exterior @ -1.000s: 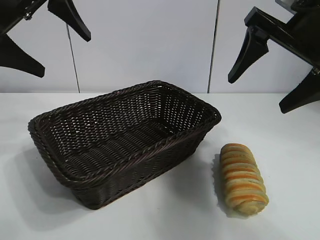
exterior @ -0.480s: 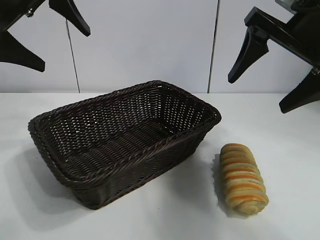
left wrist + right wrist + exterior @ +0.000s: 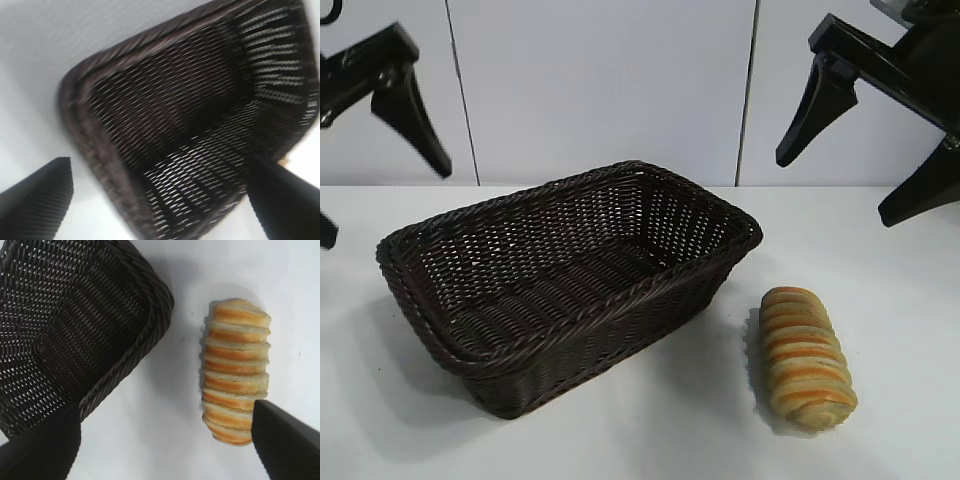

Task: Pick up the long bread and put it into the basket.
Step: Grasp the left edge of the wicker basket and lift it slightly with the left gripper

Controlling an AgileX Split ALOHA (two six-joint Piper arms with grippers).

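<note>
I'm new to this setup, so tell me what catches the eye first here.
A big dark wicker basket sits left of centre on the white table, with nothing in it. Just to its right lies a striped bread loaf, apart from the basket. The right tool hangs open above the loaf.

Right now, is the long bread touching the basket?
Apart. The right wrist view shows a strip of bare white table between the long bread and the basket; the exterior view shows the same gap.

White table [image 3: 640, 440]: basket [image 3: 570, 270], long bread [image 3: 806, 357]
</note>
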